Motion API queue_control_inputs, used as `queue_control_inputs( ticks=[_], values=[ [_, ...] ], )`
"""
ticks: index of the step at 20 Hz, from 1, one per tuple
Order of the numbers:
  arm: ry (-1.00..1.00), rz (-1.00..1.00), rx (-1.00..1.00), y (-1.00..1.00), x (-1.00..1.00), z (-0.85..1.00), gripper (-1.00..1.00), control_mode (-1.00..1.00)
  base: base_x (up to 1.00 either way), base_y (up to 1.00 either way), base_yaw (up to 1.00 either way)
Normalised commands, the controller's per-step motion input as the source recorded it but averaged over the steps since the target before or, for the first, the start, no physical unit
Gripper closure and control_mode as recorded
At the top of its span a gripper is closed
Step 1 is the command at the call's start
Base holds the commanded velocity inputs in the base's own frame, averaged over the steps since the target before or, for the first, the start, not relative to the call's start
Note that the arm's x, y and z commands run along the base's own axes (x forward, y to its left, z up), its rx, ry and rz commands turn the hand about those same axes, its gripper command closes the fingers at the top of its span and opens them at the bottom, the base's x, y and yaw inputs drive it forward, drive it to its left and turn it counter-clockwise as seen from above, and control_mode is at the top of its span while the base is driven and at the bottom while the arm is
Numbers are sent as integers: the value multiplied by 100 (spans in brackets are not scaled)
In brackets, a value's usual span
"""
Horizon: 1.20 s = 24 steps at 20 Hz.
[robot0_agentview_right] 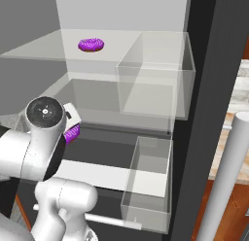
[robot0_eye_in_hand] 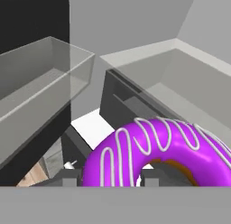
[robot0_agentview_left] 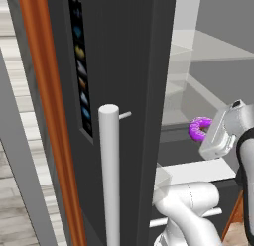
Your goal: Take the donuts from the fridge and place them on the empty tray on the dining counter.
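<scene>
My arm [robot0_agentview_left: 188,210] is a chain of smooth, glossy white rounded shells with dark grey-black bands at the joints, and one joint nearest the tall dark grey-black fridge [robot0_agentview_left: 124,91] ends in a round black cap [robot0_agentview_right: 44,111] with a small pale hub and tiny screw dots at its middle. My hand is a boxy white block with rounded corners [robot0_agentview_left: 218,136], edged in light grey, just beside the fridge's open white interior. My two-finger gripper [robot0_eye_in_hand: 110,179] ends in two small, square, dark grey finger tips [robot0_eye_in_hand: 70,178], low against the fridge's inside.
</scene>
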Motion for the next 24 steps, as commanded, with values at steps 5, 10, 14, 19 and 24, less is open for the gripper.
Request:
queue_control_inputs(
  ticks=[5,10,14,19,24],
  values=[
    [0,-5,0,-1,-53,1,100,-100,0,0,0],
    [0,-3,0,0,-4,0,100,100,0,0,0],
    [0,0,0,0,0,0,100,100,-34,-13,0],
    [0,0,0,0,0,0,100,100,-87,-29,0],
    [0,0,0,0,0,0,100,100,-100,-36,0]
  ],
)
